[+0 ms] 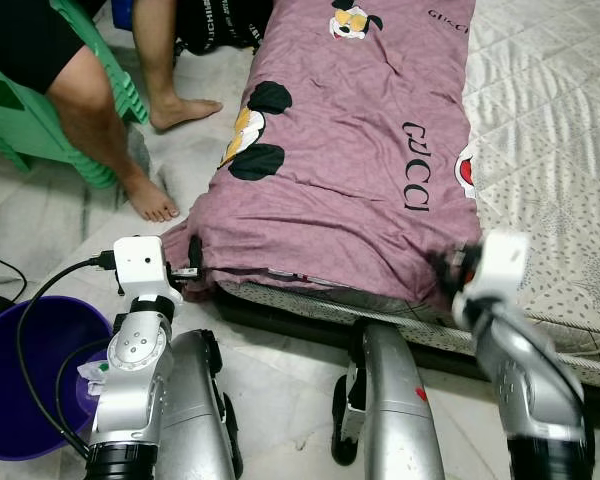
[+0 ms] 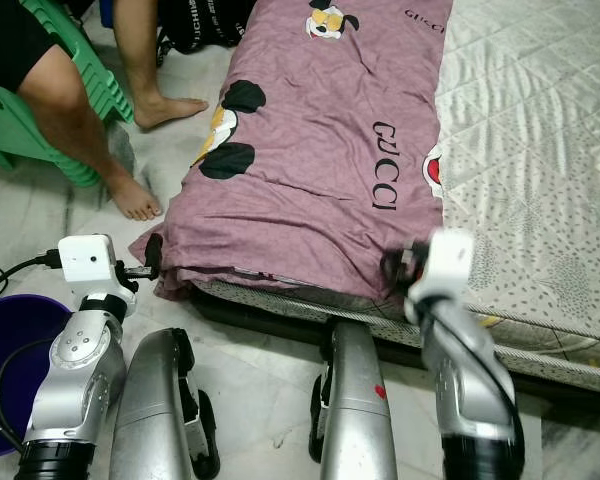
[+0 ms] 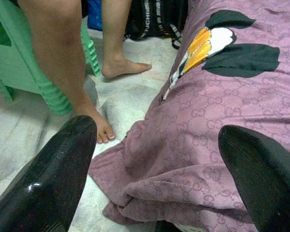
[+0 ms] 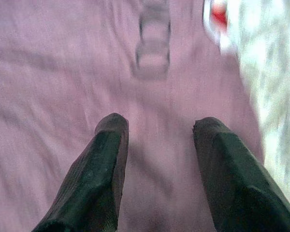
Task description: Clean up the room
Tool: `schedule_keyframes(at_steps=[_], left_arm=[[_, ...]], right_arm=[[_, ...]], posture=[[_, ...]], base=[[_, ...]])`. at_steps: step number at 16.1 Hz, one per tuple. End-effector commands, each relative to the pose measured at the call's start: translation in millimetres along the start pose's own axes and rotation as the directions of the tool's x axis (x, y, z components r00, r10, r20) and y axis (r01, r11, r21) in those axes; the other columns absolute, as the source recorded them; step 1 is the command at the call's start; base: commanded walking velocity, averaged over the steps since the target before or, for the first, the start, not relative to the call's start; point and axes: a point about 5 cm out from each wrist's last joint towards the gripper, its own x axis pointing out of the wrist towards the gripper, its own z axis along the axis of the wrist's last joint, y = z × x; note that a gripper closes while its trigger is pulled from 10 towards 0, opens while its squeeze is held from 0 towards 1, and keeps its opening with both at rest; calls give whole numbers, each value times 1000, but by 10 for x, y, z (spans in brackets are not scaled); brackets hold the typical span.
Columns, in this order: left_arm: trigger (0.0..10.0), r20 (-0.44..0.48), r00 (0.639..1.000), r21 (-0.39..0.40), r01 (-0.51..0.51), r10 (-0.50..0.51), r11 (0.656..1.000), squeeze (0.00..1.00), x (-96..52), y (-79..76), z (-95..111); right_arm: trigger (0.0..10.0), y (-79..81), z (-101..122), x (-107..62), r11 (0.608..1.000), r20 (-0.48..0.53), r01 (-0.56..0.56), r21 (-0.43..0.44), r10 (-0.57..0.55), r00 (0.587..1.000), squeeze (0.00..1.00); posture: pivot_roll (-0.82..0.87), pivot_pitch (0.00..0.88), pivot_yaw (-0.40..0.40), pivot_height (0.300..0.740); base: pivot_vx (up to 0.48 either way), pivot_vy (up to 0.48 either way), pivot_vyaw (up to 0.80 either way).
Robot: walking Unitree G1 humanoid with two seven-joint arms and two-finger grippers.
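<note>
Purple blanket (image 1: 350,160) lay along the bed's (image 1: 550,150) left side, near corner drooping over the edge. Left gripper (image 3: 159,159) spread wide at that corner, 9 o'clock; right gripper (image 4: 157,145) parted over the 3 o'clock hem. A person's feet (image 1: 155,200) at 10 o'clock; purple basin (image 1: 30,370) at 8.

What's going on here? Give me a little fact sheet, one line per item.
Setting: bedroom floor beside a low mattress
Blanket: purple blanket with cartoon prints, spread on the mattress, its near corner drooping over the edge
Left gripper: open, at the blanket's drooping corner
Right gripper: open, over the blanket near its other near corner; view blurred
Person: bare legs, seated on a green plastic stool
Bucket: purple bucket on the floor at the robot's left
</note>
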Motion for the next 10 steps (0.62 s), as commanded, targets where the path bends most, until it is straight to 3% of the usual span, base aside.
schedule_keyframes(at_steps=[1,4,8,9,10], left_arm=[[10000,-18,1000,1,-6,6,1000,0,-25,39,-47],[10000,-16,1000,2,-7,7,1000,0,-18,45,-42],[10000,-20,1000,0,-1,1,1000,0,-6,25,-47],[10000,-20,1000,-1,-1,1,1000,0,-4,23,-47],[10000,-19,1000,-1,-1,1,1000,0,-1,20,-45]], right_arm=[[10000,-10,20,-41,1000,40,2,17,-3,999,1000],[10000,-18,16,-47,1000,56,12,-23,-10,998,1000],[10000,-167,-320,-12,982,-119,102,-161,-122,985,1000],[10000,-181,-352,-1,981,-134,109,-162,-131,982,1000],[10000,-202,-399,23,975,-149,119,-188,-148,978,949]], posture=[[7,227,0,563],[9,226,0,563],[10,224,-1,563],[11,225,-1,563],[14,223,-2,563]], base=[[0,0,0],[0,0,0],[0,0,0],[0,0,0],[0,0,0]])
